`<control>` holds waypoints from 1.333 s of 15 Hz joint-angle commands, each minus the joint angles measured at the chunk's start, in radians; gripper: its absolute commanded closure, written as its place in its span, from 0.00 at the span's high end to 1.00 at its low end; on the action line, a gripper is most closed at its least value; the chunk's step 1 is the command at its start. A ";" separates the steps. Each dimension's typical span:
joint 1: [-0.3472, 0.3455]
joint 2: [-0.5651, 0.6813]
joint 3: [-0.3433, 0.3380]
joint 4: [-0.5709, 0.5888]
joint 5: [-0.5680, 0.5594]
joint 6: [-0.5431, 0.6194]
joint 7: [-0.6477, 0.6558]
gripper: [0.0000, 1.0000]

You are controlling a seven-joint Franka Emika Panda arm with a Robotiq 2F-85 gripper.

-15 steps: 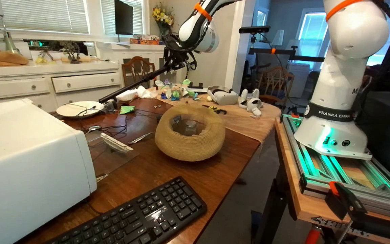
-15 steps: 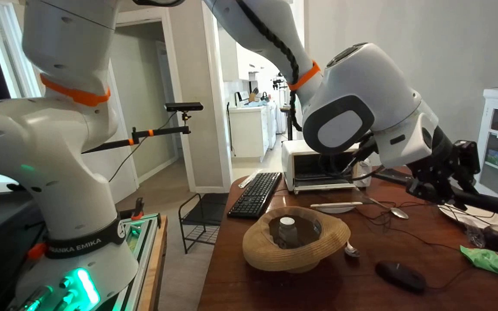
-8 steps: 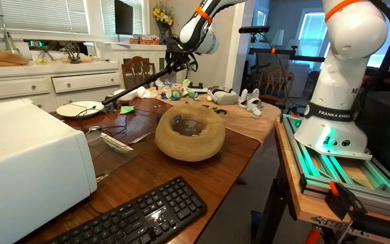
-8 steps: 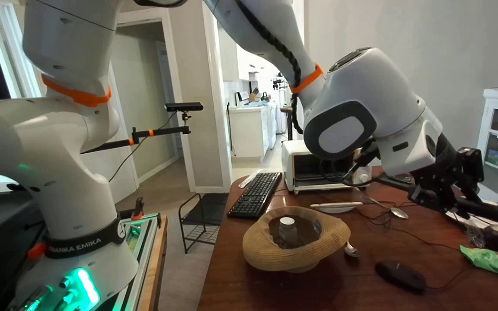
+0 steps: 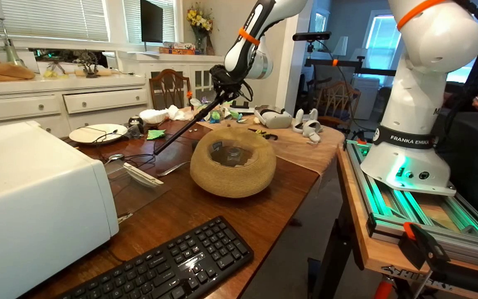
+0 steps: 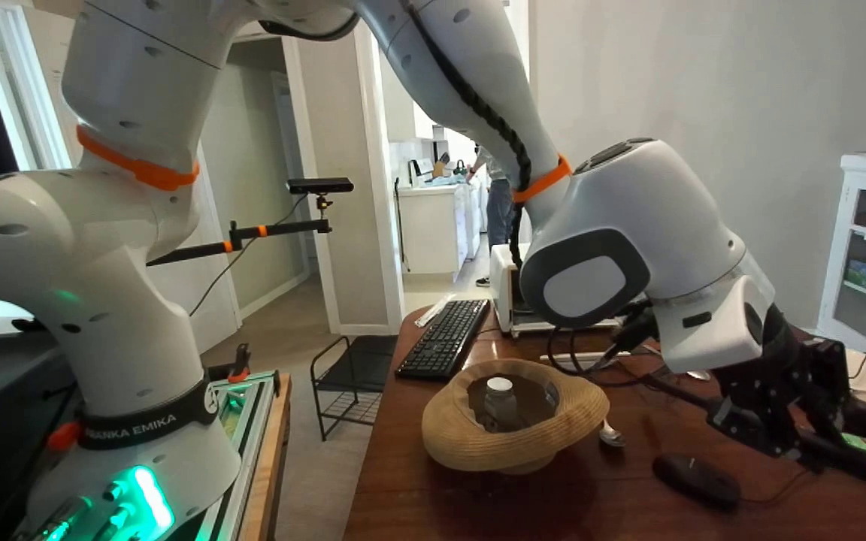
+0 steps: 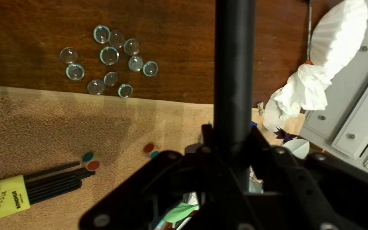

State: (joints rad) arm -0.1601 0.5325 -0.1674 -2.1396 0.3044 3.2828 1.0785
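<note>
seeing one clear jar (image 6: 501,412), white-capped and upright, inside the upturned straw hat (image 6: 470,449) on the brown table (image 6: 531,515). finding clear round beads (image 7: 109,56) near a tan cloth (image 7: 43,124), and white drawers (image 5: 105,99) beyond the table. reaching with bent arm (image 6: 662,214) over the table, clasping a black rod (image 7: 234,64) in the gripper (image 7: 233,140), holding it slanted downward, apart from the hat.

A jar (image 5: 234,154) sits inside a hat (image 5: 235,182) at center in an exterior view, a keyboard (image 5: 193,259) at bottom, a toaster oven (image 5: 40,207) lower left, a plate (image 5: 83,135) behind; a rod (image 5: 189,125) in the gripper (image 5: 223,97) ends between plate and hat.
</note>
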 commanded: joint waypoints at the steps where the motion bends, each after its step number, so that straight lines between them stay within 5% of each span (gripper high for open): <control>1: 0.097 0.046 -0.059 0.029 0.016 -0.004 0.022 0.07; 20: 0.291 0.207 -0.153 0.274 0.037 -0.149 0.125 0.07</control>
State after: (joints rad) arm 0.0985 0.7029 -0.2938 -1.9166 0.3306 3.1685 1.1692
